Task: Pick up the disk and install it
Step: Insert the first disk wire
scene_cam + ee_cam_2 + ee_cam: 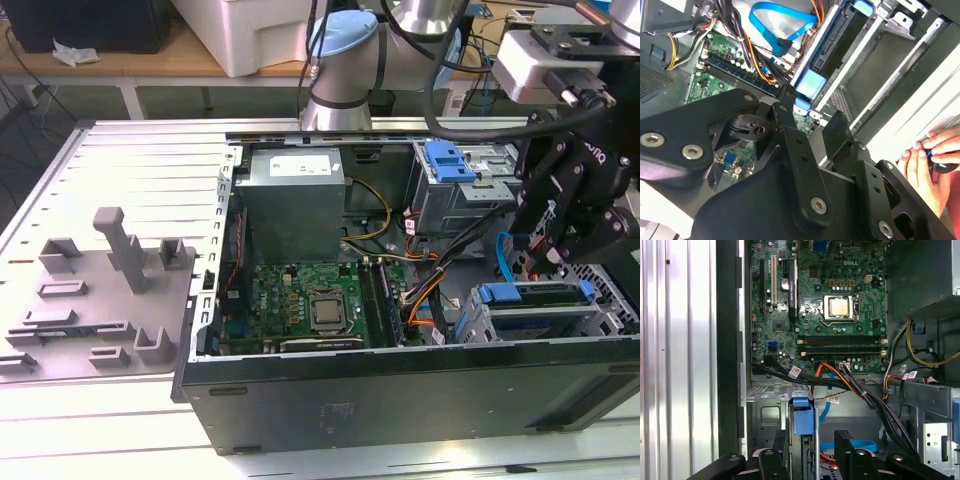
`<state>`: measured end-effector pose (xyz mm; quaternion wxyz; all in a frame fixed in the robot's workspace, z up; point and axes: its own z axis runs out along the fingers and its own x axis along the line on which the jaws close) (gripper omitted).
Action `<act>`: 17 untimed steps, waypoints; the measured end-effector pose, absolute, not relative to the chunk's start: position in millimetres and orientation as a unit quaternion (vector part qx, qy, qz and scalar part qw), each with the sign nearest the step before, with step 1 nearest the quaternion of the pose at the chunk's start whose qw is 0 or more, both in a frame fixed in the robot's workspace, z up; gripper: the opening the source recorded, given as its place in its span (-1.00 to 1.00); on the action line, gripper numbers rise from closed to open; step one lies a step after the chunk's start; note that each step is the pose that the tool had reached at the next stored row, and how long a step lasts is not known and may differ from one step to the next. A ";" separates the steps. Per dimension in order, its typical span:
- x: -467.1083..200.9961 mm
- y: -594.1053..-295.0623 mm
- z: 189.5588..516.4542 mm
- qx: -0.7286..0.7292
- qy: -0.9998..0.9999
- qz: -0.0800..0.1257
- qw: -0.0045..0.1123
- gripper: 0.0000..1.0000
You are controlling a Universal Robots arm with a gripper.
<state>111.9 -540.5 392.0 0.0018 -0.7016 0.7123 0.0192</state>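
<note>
Exterior view shows the black end effector (548,262) hanging over the far end of an open computer case (400,400), which lies on its side on a ribbed metal worktop (60,430). The disk (535,298) sits directly beneath the end effector, lying in the grey drive cage (480,325) with its blue carrier along its edges. In both wrist views the fingers (781,450) are spread apart. The carrier's blue tab (802,415) lies just past the fingertips, in line with the gap and closer to one finger than the other. Neither finger presses on it. In the second wrist view the same tab (811,82) shows ahead of the end effector (810,107), and a looped blue ribbon cable (780,20) lies farther out. Beyond the disk, away from the end effector, lies the green motherboard (830,300) with its silver processor (839,306) and bundled orange and black wires (850,382). Off to one side of the end effector, outside the case wall, a person's hand (935,157) holds a small dark object.
</note>
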 end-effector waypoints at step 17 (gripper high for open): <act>144.6 -476.0 387.3 -0.701 0.712 -0.005 -0.035 -0.15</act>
